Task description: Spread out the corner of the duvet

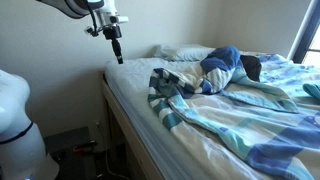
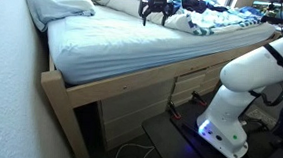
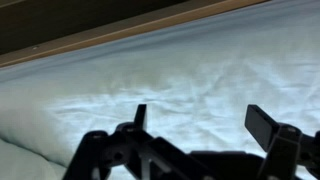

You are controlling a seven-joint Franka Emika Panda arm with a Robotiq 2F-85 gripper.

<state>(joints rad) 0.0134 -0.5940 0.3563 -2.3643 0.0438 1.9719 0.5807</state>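
The duvet [image 1: 250, 110], light blue with teal, dark blue and white stripes, lies bunched over most of the bed. Its rumpled corner [image 1: 165, 88] is folded back near the bed's middle; it also shows in an exterior view [image 2: 191, 22]. My gripper [image 1: 118, 55] hangs above the bare white sheet [image 1: 128, 75] near the bed's edge, apart from the corner. It also shows in an exterior view [image 2: 156, 18]. In the wrist view the gripper [image 3: 200, 120] is open and empty over the white sheet [image 3: 190, 80]; the duvet's edge shows at the lower left.
A white pillow [image 2: 62, 3] lies at the head of the bed, also in an exterior view [image 1: 185, 52]. The wooden bed frame [image 2: 121, 88] has drawers below. The robot's white base [image 2: 246, 86] stands beside the bed. A wall runs along the bed.
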